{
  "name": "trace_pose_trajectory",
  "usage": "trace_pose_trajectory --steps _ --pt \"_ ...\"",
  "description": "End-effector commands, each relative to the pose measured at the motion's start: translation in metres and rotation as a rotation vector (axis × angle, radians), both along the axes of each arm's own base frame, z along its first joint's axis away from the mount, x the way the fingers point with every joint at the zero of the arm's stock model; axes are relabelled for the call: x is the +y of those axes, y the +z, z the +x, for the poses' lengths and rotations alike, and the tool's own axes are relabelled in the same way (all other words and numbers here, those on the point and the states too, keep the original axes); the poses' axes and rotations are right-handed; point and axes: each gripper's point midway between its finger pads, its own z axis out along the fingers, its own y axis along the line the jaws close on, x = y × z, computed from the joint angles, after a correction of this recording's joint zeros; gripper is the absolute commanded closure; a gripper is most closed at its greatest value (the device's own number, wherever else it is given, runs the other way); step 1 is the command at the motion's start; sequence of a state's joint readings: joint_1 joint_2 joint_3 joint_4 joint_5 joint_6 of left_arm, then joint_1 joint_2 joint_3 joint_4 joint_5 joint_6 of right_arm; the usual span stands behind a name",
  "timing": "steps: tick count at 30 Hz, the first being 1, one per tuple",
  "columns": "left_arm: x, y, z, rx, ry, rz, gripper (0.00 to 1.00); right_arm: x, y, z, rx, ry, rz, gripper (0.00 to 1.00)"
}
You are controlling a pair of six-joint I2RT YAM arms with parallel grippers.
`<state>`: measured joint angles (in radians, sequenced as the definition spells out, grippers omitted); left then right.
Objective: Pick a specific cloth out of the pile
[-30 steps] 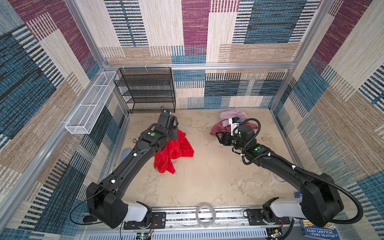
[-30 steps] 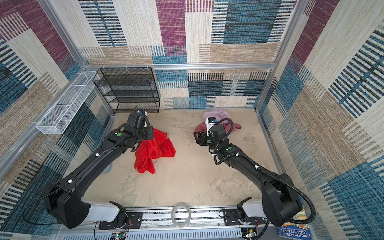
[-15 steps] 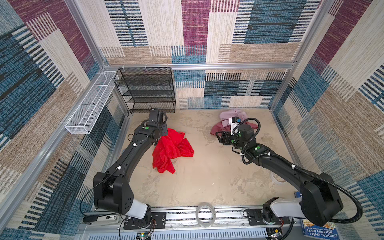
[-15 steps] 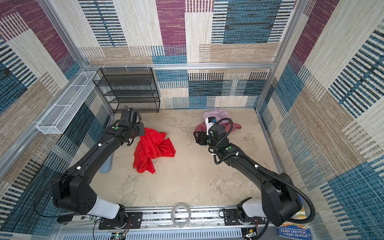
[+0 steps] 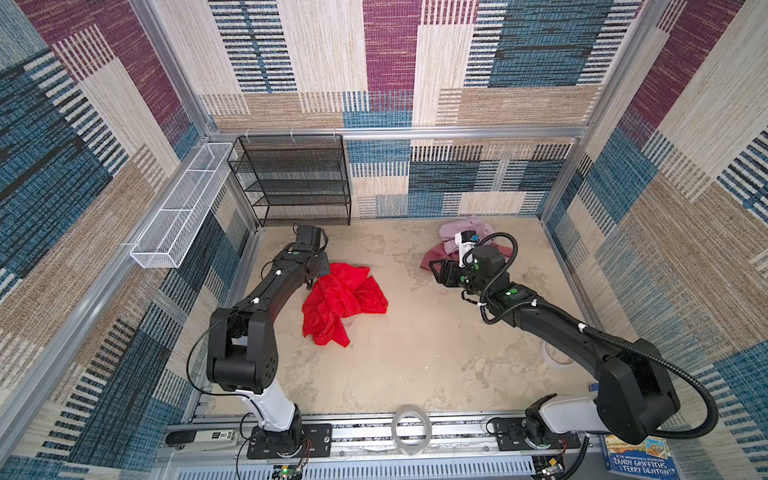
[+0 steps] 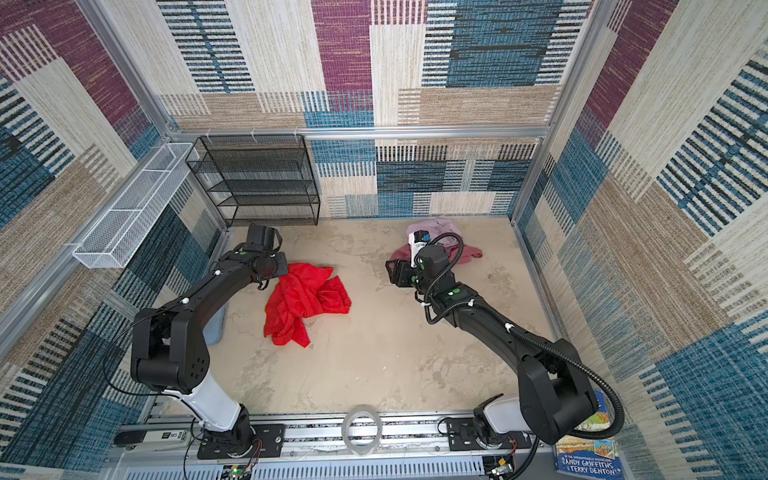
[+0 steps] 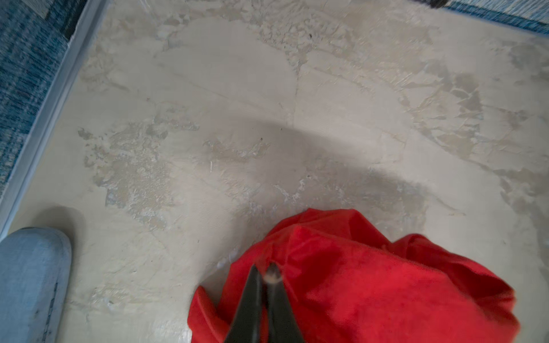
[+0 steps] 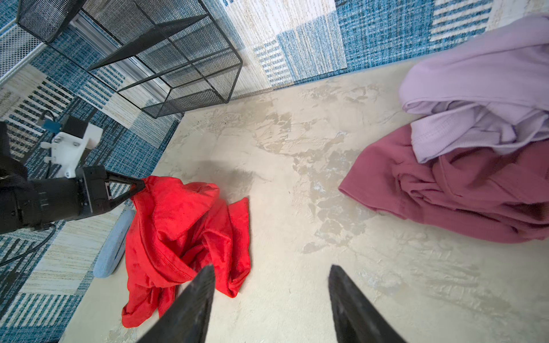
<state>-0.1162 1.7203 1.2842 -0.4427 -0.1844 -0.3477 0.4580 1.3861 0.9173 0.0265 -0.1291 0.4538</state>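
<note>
from above i cannot see my left gripper (image 8: pixel 139 187); the arm's wrist hides it. my right wrist camera shows it clamped on a raised corner of the red cloth (image 5: pixel 343 301), which otherwise lies crumpled on the table (image 5: pixel 415 353), well apart from the pile (image 5: pixel 465 237) of lilac and pink cloths by the back wall. my right gripper (image 8: pixel 270 297) hangs spread and empty, with bare table between cloth and pile.

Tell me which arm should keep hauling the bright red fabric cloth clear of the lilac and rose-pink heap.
Left. The left gripper is shut on a corner of the bright red fabric cloth. The right gripper hangs open over bare table, holding nothing, beside the heap of lilac and rose-pink cloths.
</note>
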Motion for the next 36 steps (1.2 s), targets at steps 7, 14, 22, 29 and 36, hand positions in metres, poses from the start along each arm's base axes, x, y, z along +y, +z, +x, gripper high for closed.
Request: trace_pose_trajectory --steps 7,14,22,29,36 --pt "-0.01 -0.033 0.017 -0.009 -0.005 -0.121 1.0 0.003 0.003 0.008 -0.01 -0.001 -0.007 0.36" --pt "-0.014 -0.052 0.017 0.044 -0.002 -0.163 1.0 0.003 0.006 0.009 -0.02 0.003 -0.009 0.36" --pt "-0.017 -0.014 0.009 -0.024 -0.011 -0.188 0.59 0.002 0.008 0.007 -0.029 0.005 -0.014 0.36" --pt "-0.024 0.034 -0.011 -0.104 -0.053 -0.146 0.57 0.004 0.006 0.004 -0.024 0.013 0.0 0.36" --pt "-0.081 0.047 -0.05 -0.089 -0.231 -0.046 0.58 0.004 0.006 0.003 -0.027 0.016 0.013 0.36"
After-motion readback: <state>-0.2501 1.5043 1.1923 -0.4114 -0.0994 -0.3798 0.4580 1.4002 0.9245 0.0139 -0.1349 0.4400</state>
